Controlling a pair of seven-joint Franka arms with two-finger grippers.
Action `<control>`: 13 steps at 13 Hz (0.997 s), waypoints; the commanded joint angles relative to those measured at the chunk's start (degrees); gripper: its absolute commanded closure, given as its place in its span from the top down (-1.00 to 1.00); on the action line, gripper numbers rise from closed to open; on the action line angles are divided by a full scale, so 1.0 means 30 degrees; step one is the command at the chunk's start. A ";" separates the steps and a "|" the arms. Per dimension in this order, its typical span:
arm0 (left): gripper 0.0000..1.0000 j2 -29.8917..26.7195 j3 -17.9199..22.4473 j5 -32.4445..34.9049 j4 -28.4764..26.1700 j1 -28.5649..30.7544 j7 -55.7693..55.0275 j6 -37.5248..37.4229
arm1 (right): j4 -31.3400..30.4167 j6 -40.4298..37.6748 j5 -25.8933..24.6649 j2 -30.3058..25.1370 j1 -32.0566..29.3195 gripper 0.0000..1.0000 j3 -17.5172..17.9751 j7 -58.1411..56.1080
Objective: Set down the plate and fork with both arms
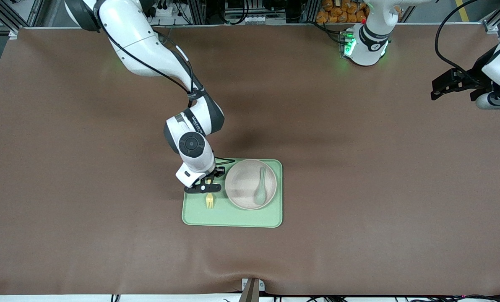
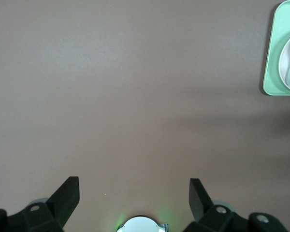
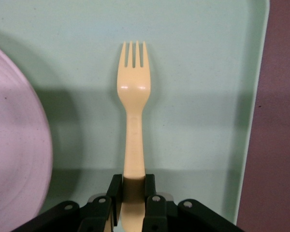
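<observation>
A light-green tray lies at lower centre of the frame on the brown counter. A grey-green spoon rests above it.

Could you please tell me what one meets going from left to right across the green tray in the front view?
right gripper holding the fork → plate → spoon lying in the plate → bare edge of the tray

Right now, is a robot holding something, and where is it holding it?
The right gripper is shut on the small pale-yellow plastic fork, by its handle end, over the light-green tray. The left gripper is open, holding nothing.
</observation>
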 commanded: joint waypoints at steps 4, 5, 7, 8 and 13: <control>1.00 -0.0104 -0.0127 0.0034 0.0080 0.0161 0.0036 0.0083 | -0.0274 0.0257 -0.0054 -0.0031 0.0009 -0.36 0.0048 0.0294; 1.00 -0.0104 -0.0156 0.0034 0.0080 0.0161 0.0036 0.0083 | -0.0273 0.0286 -0.0054 -0.0031 0.0038 0.28 0.0048 0.0294; 1.00 -0.0104 -0.0156 0.0034 0.0080 0.0161 0.0036 0.0083 | -0.0215 0.0286 -0.0141 -0.0060 0.0038 0.83 0.0048 0.0236; 1.00 -0.0104 -0.0156 0.0034 0.0051 0.0161 0.0036 0.0083 | -0.0157 0.0228 -0.0142 -0.0118 0.0038 1.00 0.0048 0.0178; 1.00 -0.0104 -0.0156 0.0034 0.0080 0.0161 0.0036 0.0083 | 0.2357 -0.2458 0.0005 -0.0673 -0.0312 1.00 0.0048 0.0119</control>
